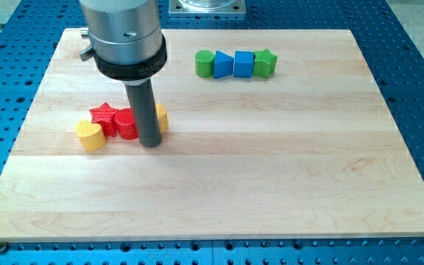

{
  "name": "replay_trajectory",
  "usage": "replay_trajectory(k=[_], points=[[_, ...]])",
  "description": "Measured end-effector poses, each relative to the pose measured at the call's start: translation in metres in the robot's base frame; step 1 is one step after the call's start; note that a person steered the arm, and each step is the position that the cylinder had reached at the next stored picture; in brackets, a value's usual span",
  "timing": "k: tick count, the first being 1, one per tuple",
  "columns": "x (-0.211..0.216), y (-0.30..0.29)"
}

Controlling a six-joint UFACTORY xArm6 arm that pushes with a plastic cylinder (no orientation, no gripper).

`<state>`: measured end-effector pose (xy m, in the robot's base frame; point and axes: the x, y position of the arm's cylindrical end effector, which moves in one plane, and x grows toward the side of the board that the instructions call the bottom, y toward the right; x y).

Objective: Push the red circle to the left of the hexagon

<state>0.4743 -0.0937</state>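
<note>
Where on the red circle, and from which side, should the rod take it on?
It cannot be gripped, only pushed: my tip should meet the red circle on its curved side wall, dead centre, since a round wall slips off-line. Probably from the view's right, where it stands now beside the partly hidden yellow block; the red star and yellow heart crowd the left.

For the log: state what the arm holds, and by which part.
Nothing is held. My tip only stands against the red circle block, on its right in the view.
</note>
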Motion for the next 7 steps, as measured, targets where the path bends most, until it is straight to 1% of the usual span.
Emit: replay_trajectory(k=[1,2,3,4,7], points=[[0.000,0.000],[0.012,-0.009],[0.025,-0.036],[0.025,-0.067],[0.025,-0.109]])
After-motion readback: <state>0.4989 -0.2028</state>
